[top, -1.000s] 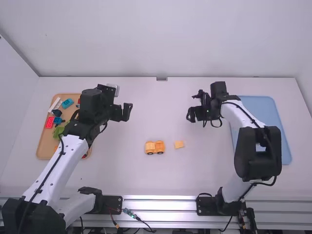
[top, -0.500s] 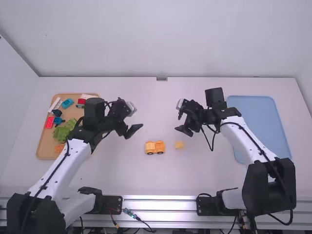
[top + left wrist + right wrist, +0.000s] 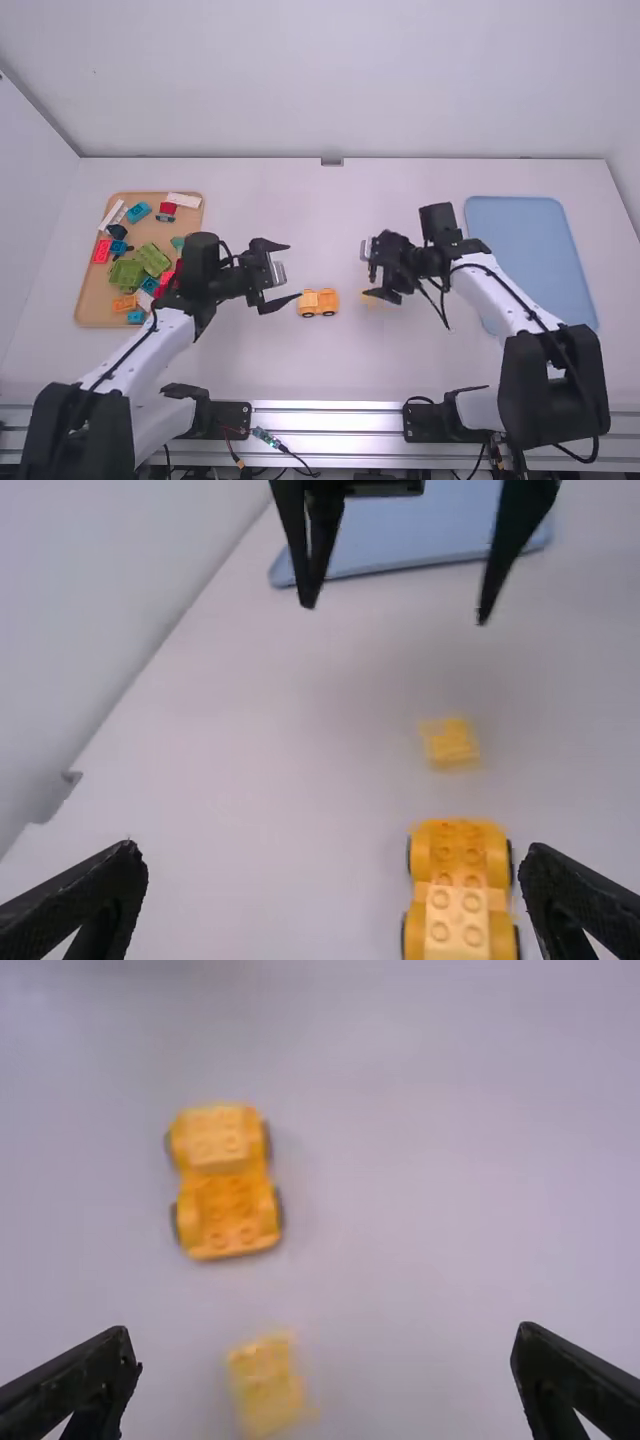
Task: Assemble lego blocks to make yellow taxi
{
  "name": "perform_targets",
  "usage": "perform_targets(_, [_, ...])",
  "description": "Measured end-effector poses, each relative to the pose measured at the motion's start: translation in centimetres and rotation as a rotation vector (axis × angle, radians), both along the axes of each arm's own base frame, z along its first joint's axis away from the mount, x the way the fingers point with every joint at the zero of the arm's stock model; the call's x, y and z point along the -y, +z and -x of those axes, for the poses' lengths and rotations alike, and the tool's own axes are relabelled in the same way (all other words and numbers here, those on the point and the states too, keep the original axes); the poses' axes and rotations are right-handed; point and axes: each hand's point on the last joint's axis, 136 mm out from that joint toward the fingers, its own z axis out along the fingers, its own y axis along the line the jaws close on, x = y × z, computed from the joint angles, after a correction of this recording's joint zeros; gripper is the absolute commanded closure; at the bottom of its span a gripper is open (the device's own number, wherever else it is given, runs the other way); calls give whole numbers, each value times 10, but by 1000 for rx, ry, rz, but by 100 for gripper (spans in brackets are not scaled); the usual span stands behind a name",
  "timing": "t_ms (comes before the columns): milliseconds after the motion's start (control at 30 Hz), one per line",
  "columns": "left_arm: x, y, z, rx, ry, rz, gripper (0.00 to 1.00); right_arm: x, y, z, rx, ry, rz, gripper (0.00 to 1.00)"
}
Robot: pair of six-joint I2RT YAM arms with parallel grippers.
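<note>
One yellow car [image 3: 318, 303] stands lengthwise left to right.

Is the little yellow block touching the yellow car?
Apart. The left wrist view shows white table between the block and the car.

This looks like a robotics lab, or a test cell in one: two jointed robot arms, the left arm [image 3: 150, 349] and the right arm [image 3: 512, 292], stand at the near edge of a plain white bench [image 3: 330, 370], where metal rails [image 3: 330, 421] run along and loose cables [image 3: 285, 452] lie across them. Bare white walls [image 3: 320, 80] close in the far and left edges, while a tan tray [image 3: 87, 303] of toy blocks [image 3: 153, 260] sits toward the left edge and a blue tray [image 3: 530, 260] toward the right.
</note>
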Motion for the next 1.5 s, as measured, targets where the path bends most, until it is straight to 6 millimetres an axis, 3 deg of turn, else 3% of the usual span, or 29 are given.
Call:
perform_targets(100, [2,-12,13,-17,-43,-5,1,-2,-23,20,19,118,-10,1])
perform_targets(233, [6,-17,26,7,-121,-7,1,-4,-47,27,43,199,-26,1])
perform_targets(533, [16,-44,12,37,-210,36,1,1,-82,22,-34,173,-25,1])
perform_targets(767, [19,-69,-4,-40,-182,92,1,9,-78,6,-100,62,-51,2])
perform_targets(1067, [21,-92,0,-135,-188,118,1,1,-77,9,-66,119,-58,0])
perform_targets(1300, [21,-99,2,-157,-187,117,1,9,-106,4,-142,111,-56,0])
perform_targets(1500, [25,-108,8,-189,-204,114,1,11,-108,12,-208,153,-79,4])
